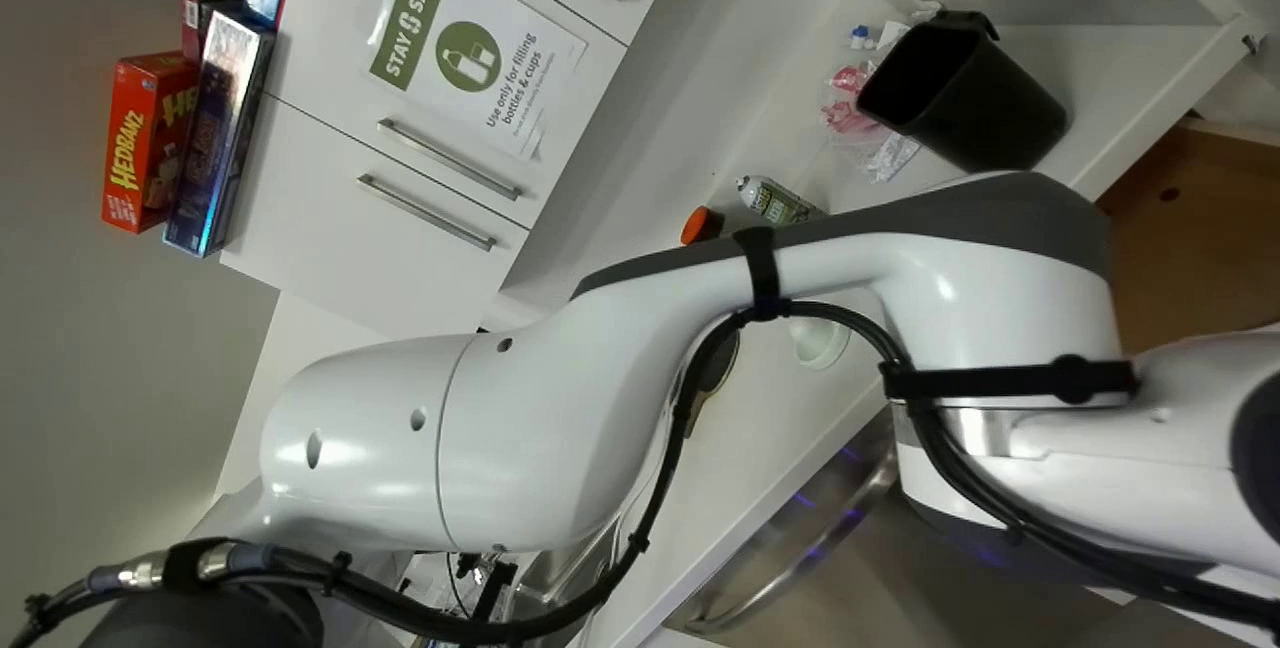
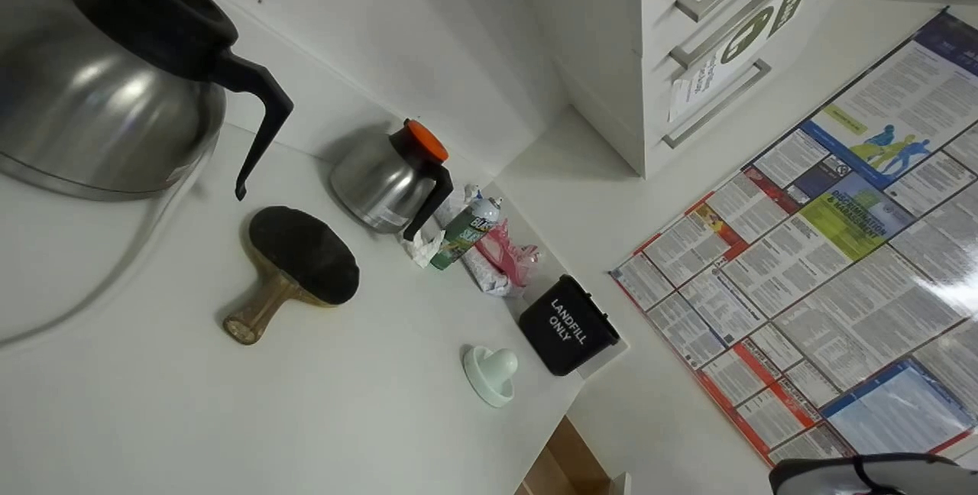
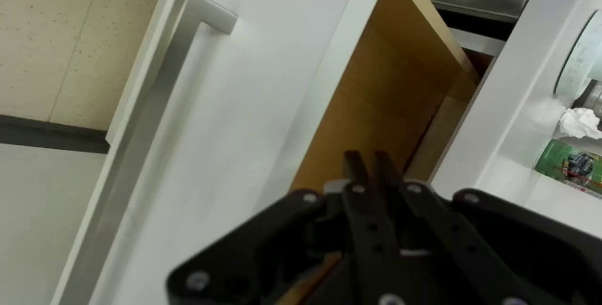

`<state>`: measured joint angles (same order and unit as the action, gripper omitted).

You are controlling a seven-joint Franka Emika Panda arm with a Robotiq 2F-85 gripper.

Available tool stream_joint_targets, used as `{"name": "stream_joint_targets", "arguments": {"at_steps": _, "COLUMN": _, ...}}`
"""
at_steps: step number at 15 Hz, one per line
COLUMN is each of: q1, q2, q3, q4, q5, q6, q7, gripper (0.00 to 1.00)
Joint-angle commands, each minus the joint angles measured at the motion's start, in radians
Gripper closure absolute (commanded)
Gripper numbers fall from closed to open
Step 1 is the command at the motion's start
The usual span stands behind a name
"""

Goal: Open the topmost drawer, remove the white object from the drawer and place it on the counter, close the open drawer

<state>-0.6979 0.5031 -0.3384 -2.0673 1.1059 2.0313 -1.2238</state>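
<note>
Wrist view, L to R: at far L the bar handle (image 3: 153,102), slanting lower L to upper R; then the flat white front of the topmost drawer (image 3: 263,98), standing out, long axis running w/ the handle. Just inside that front, a pale patch, prob. the white obj. (image 3: 335,186), mostly hidden by the end effector (image 3: 368,156); its own long axis can't be made out. Immed. R of it, the fingers (image 3: 353,166): drawn in almost together, thin gap, nothing seen btwn, so prob. clenched w/ no load. Depth unclear: can't tell if tips are in the drawer or above. Far R, past the wood interior (image 3: 376,107), the surface (image 3: 515,154).

So if the patch is the obj., it lies L of the fingers, drawer-front side; next move prob. needs a spread + small sidestep that way, then a lift R to the surface. One arm only.
</note>
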Motion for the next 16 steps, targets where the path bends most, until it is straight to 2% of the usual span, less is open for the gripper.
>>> {"name": "stream_joint_targets", "arguments": {"at_steps": 1, "q1": -0.075, "q2": 0.068, "q3": 0.002, "q4": 0.079, "q5": 0.033, "q6": -0.093, "q7": 0.039, "gripper": 1.0}}
{"name": "stream_joint_targets", "arguments": {"at_steps": 8, "q1": -0.18, "q2": 0.197, "q3": 0.041, "q4": 0.174, "q5": 0.135, "q6": -0.18, "q7": 0.05, "gripper": 1.0}}
{"name": "stream_joint_targets", "arguments": {"at_steps": 13, "q1": -0.207, "q2": 0.285, "q3": 0.051, "q4": 0.24, "q5": 0.191, "q6": -0.248, "q7": 0.093, "gripper": 1.0}}
{"name": "stream_joint_targets", "arguments": {"at_steps": 14, "q1": -0.187, "q2": 0.233, "q3": 0.036, "q4": 0.184, "q5": 0.173, "q6": -0.23, "q7": 0.047, "gripper": 0.99}}
{"name": "stream_joint_targets", "arguments": {"at_steps": 16, "q1": -0.192, "q2": 0.26, "q3": 0.038, "q4": 0.205, "q5": 0.178, "q6": -0.23, "q7": 0.06, "gripper": 0.99}}
